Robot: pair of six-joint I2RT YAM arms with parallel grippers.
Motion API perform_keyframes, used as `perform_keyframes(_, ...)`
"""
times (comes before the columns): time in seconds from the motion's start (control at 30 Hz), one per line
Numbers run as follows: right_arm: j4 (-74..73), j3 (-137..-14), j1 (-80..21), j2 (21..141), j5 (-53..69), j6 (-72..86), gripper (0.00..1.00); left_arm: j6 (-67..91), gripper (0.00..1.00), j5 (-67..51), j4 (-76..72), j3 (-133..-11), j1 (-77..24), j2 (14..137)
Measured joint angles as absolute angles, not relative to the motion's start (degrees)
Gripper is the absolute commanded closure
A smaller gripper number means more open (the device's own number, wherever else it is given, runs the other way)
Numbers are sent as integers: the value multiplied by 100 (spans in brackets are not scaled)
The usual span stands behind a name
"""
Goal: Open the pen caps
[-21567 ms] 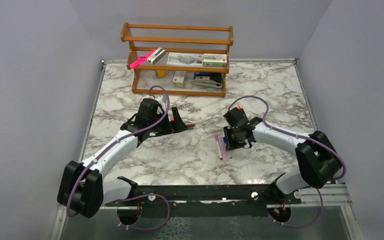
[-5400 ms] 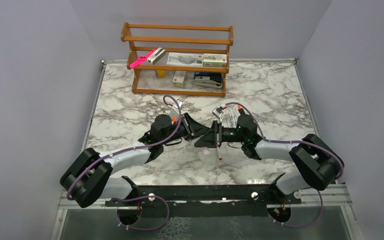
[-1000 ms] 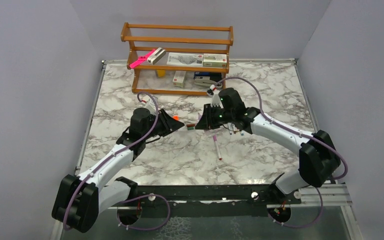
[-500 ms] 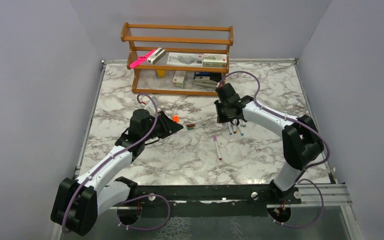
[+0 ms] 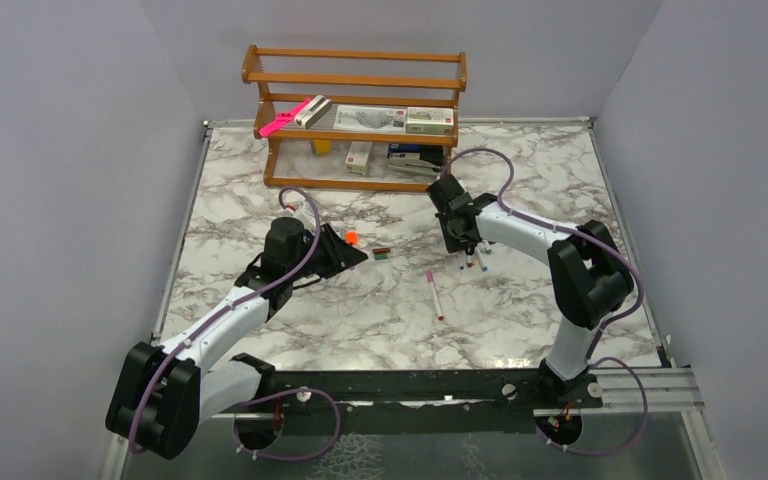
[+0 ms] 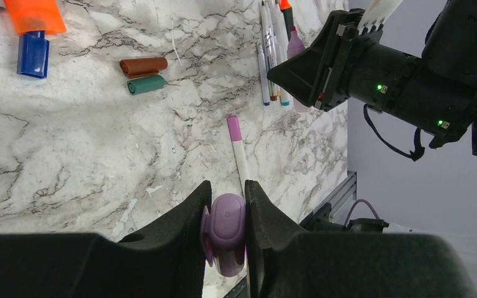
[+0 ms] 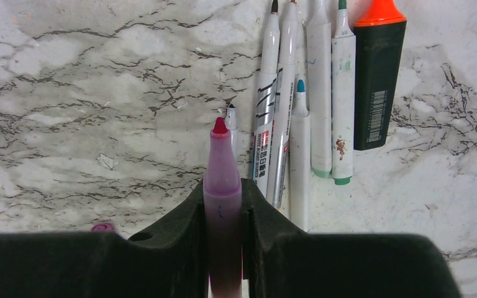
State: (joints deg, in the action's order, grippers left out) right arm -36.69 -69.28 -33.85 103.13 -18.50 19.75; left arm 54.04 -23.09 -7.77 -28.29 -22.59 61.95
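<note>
Left gripper (image 6: 225, 200): clamped on lilac cap (image 6: 223, 234). Right gripper (image 7: 222, 189): clamped on uncapped marker (image 7: 221, 155). Best laid flat, parallel, left of marker row (image 7: 304, 124) at upper right; release low.

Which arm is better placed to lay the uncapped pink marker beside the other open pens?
Right. The right gripper holds the pink marker, directly beside the row of open pens. The left gripper is shut on a lilac cap, farther away.

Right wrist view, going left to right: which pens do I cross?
Pink marker clamped in the right gripper → small dark-tipped pen → two silver-and-white markers → blue-tipped marker → white marker → green-tipped marker → black highlighter with the orange tip.
</note>
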Motion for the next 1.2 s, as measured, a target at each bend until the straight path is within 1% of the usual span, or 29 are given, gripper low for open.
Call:
perform_keyframes(0.3, -3671, -6925, -3380, 10339, -1883, 1964, 70, 5382, 100, -2314, -810, -2829, -2259, 6228)
perform_keyframes(0.73, -3791, -6888, -3378, 10276, -1883, 1970, 69, 5301, 99, -2314, -790, -2853, -2259, 6276)
perform_keyframes(0.97, -3990, -6890, -3378, 9496, -1758, 1970, 69, 4880, 97, -2193, -248, -3376, -2259, 6560)
perform_keyframes(1.2, -3817, -6624, -3378, 8565, -956, 1970, 68, 4237, 94, -1697, 471, -4001, -2257, 6967)
